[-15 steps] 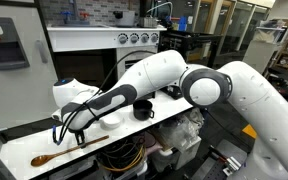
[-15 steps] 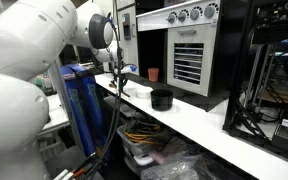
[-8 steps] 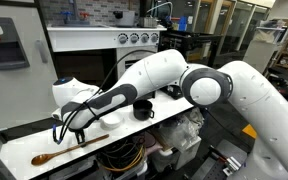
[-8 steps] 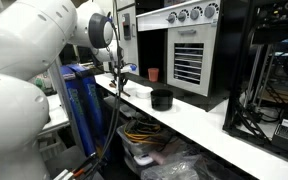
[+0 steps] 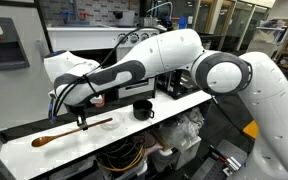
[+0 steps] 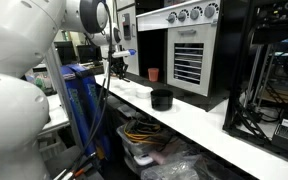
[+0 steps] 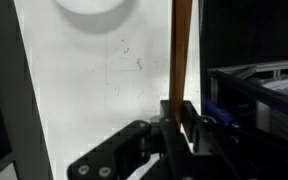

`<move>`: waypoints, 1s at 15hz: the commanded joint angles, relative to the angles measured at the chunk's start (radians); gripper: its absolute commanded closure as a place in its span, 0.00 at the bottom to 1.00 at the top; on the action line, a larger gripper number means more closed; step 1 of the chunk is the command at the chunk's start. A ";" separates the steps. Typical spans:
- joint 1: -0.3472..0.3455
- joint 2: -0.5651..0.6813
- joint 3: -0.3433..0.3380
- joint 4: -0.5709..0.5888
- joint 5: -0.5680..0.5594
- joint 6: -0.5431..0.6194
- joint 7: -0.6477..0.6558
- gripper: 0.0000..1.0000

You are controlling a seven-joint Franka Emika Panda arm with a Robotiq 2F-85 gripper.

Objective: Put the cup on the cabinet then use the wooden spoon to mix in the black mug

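End effector clamps the wooden spoon by its handle.

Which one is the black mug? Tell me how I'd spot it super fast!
Look for the long white counter that runs in front of the steel oven with the round knobs. About the middle of that counter stands the black mug, beside the white bowl. It is short, wide and shiny black, while the nearby cup behind it is small and orange-red.

Spoon raised.
You have lifted the hand, and the long light-brown wooden spoon has risen with it above the table.
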 commanded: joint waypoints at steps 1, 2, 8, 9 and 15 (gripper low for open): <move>0.000 -0.077 -0.002 -0.019 0.016 -0.133 0.029 0.96; 0.001 -0.090 -0.003 -0.013 0.016 -0.173 0.034 0.96; 0.001 -0.184 -0.009 0.013 -0.003 -0.430 0.036 0.96; -0.004 -0.204 -0.010 0.011 -0.006 -0.467 0.032 0.96; -0.035 -0.320 -0.044 -0.026 -0.048 -0.607 0.016 0.96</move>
